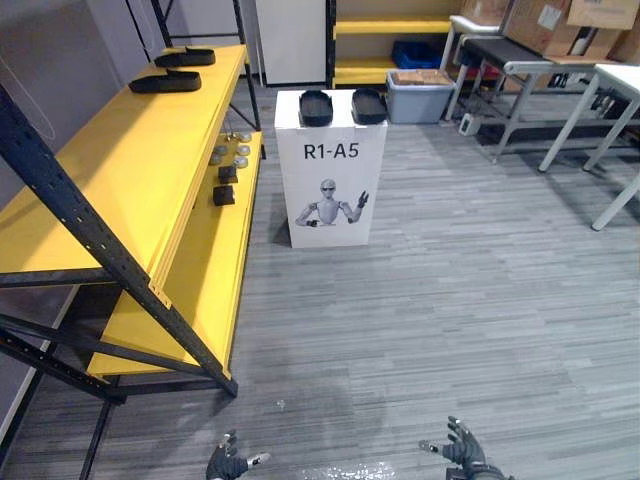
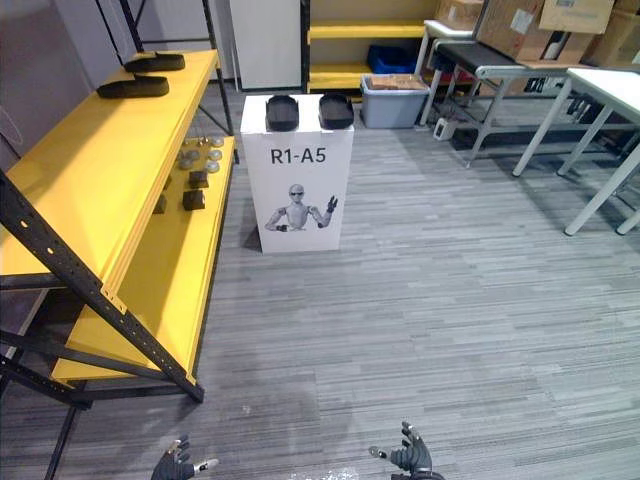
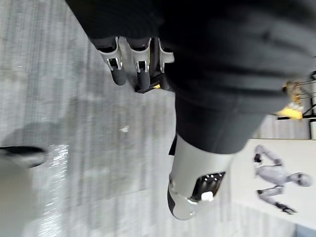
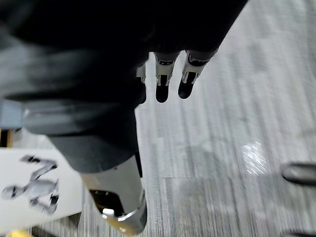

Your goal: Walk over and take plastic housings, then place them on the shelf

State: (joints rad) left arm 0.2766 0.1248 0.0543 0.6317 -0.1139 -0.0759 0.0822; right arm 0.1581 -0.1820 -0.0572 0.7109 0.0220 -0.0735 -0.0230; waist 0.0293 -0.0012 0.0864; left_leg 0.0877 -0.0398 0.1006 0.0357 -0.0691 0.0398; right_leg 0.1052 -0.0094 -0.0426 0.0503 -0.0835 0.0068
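Black housings (image 1: 316, 107) atop white pedestal (image 1: 331, 172): approach square-on w/ left robot hand (image 1: 228, 463) & right robot hand (image 1: 463, 448) spread, empty.

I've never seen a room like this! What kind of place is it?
It looks like a workshop or storeroom, I think. There is a big yellow shelf rack, cardboard boxes on a grey work table, and a white stand holding black plastic housings.

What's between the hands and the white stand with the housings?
Bare grey floor, bar a tiny pale speck, up to the white stand; the left eye view shows it.
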